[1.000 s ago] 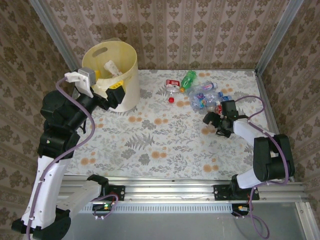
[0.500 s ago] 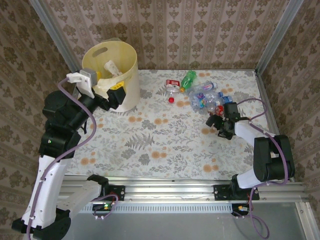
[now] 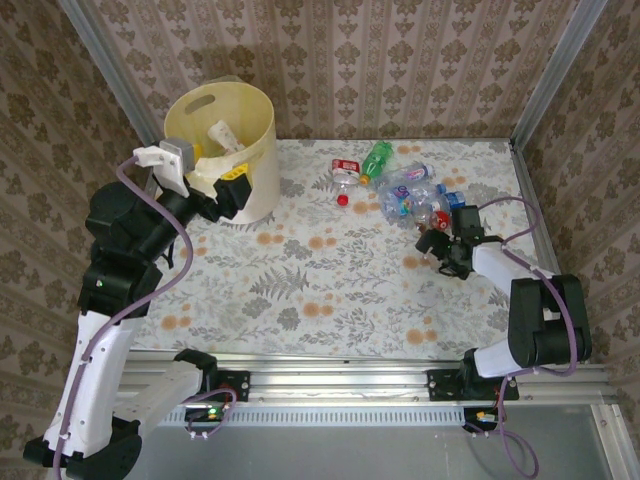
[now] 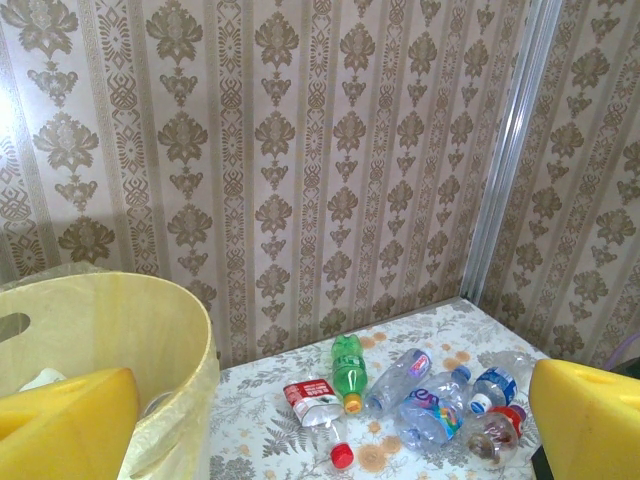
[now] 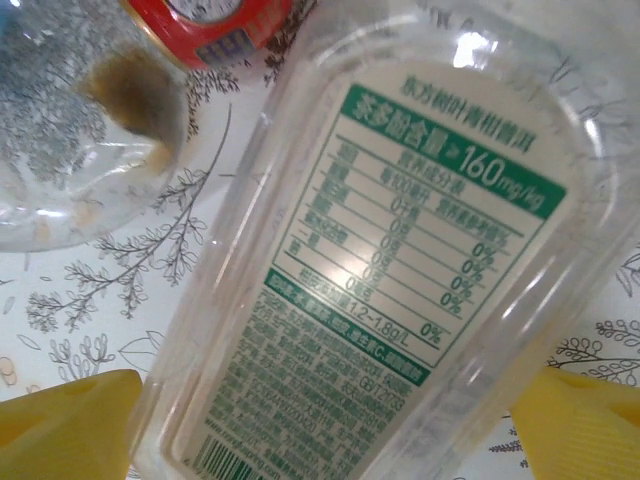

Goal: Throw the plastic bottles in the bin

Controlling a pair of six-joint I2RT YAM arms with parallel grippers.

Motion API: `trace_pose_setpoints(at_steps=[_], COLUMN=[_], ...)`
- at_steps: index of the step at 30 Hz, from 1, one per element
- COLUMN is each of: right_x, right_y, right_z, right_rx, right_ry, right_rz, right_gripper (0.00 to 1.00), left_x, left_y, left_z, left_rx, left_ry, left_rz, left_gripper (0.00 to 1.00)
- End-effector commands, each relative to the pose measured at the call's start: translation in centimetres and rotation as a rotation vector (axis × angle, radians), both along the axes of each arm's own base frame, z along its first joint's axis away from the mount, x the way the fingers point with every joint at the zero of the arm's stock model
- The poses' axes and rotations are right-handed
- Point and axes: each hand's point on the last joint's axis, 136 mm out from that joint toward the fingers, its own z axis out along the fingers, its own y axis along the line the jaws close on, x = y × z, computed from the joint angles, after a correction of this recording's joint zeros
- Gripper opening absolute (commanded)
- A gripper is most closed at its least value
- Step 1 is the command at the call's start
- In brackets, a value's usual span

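Several plastic bottles lie in a heap at the far right of the table: a red-labelled one (image 3: 345, 172), a green one (image 3: 377, 158) and clear ones (image 3: 410, 198). My right gripper (image 3: 434, 240) is at the near side of the heap. Its yellow fingers (image 5: 65, 425) stand wide on either side of a clear bottle with a green-and-white label (image 5: 400, 250). The pale yellow bin (image 3: 262, 150) stands at the far left with a white bottle (image 3: 222, 135) inside. My left gripper (image 3: 238, 188) hovers open by the bin's near rim, holding nothing.
Patterned walls close the table at the back and sides, with a metal corner post (image 4: 505, 190) behind the bottles. A clear bottle with a red label (image 5: 200, 20) lies just beyond the one between my right fingers. Bare tablecloth (image 3: 320, 270) lies between the arms.
My right gripper has slid a little to the right, up against the bottle heap. The left arm has barely moved.
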Motion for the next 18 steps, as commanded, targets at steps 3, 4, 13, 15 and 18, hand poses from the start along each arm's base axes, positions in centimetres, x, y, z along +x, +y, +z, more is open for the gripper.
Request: trace_pose_setpoints(at_steps=[3,4,13,15,18], right_x=[0.3,0.4,1.2,1.2,1.0], right_y=[-0.9,-1.0,-1.0,-1.0,-1.1], right_z=[0.6,0.5,-0.7,-1.0,-1.3], right_rx=[-0.013,-0.014,-0.007,-0.009,-0.016], right_ry=[-0.003,-0.003,0.034,0.04,0.046], right_rz=[-0.021,-0.022,-0.011,-0.009,-0.004], right_gripper=[0.96,0.96,0.95,0.93,0.89], left_x=[-0.5,-0.4,-0.6,-0.6,-0.7], left_y=[0.1,0.1,0.2,0.2,0.2], left_z=[0.1,0.0,-0.2,-0.2,-0.4], left_rx=[0.007,0.009,0.013,0.013,0.014], left_ry=[-0.016,-0.014,-0.009,-0.008,-0.005], left_rz=[0.001,0.001,0.001,0.001,0.002], left_gripper=[1.0,1.0,1.0,1.0,1.0])
